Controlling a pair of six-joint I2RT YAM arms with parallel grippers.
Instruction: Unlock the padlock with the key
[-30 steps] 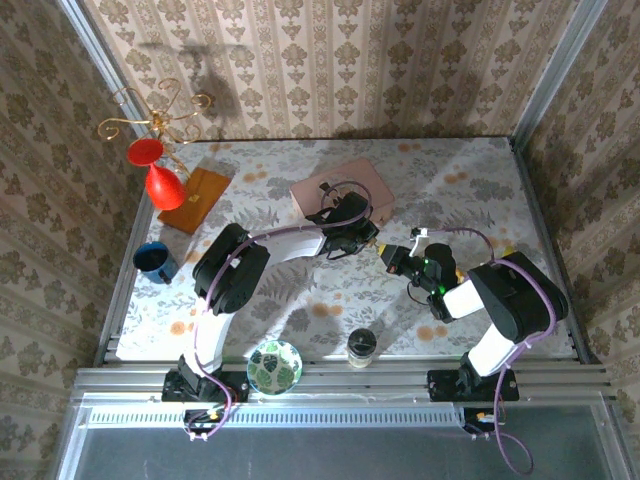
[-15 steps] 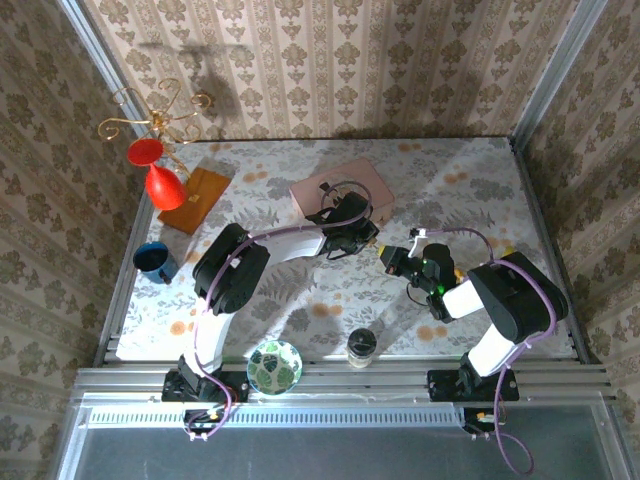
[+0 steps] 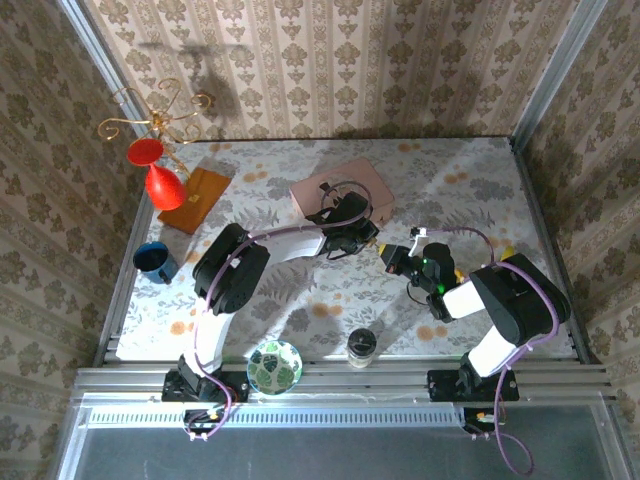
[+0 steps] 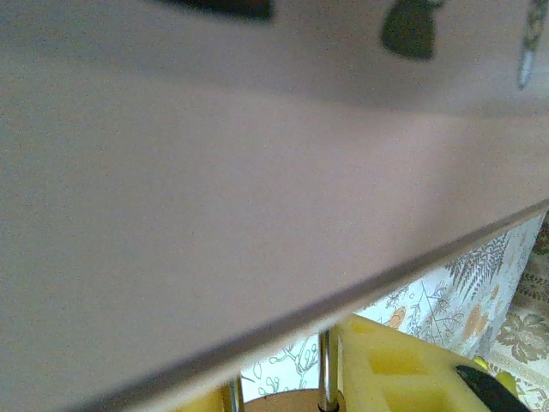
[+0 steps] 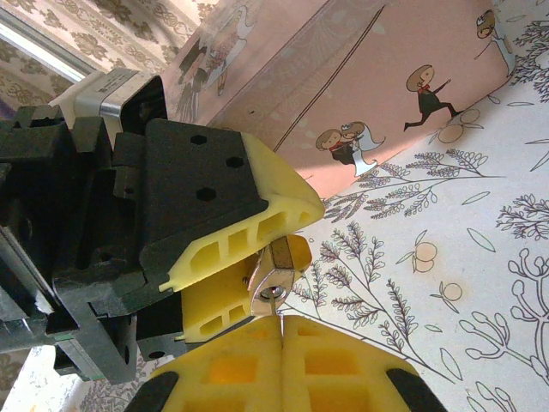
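Box: the pink box [image 3: 340,185] sat toward 12 o'clock on the tabletop [image 3: 300,295], and the left arm reached to its near edge.
Left jaws: closed on the padlock, with one yellow pad [image 5: 257,227] above the lock and the other below it, at the box's near side.
Padlock: the small brass padlock [image 5: 274,268] was held clear of the tabletop, its keyhole end facing 6 o'clock in the right wrist view.
Key: a thin metal key [image 5: 274,302] ran along the 6-to-12 line and met the keyhole; its depth could not be told.
Right jaws: pressed together on the key, the pads [image 5: 343,360] just short of the lock.
Relation: the padlock lay at 12 o'clock from the right jaws, dead ahead and nearly touching, or about 10 o'clock from above.
Judgement: the key and keyway looked lined up, so the turn would probably go about that 6-to-12 axis while the left arm kept the lock steady.
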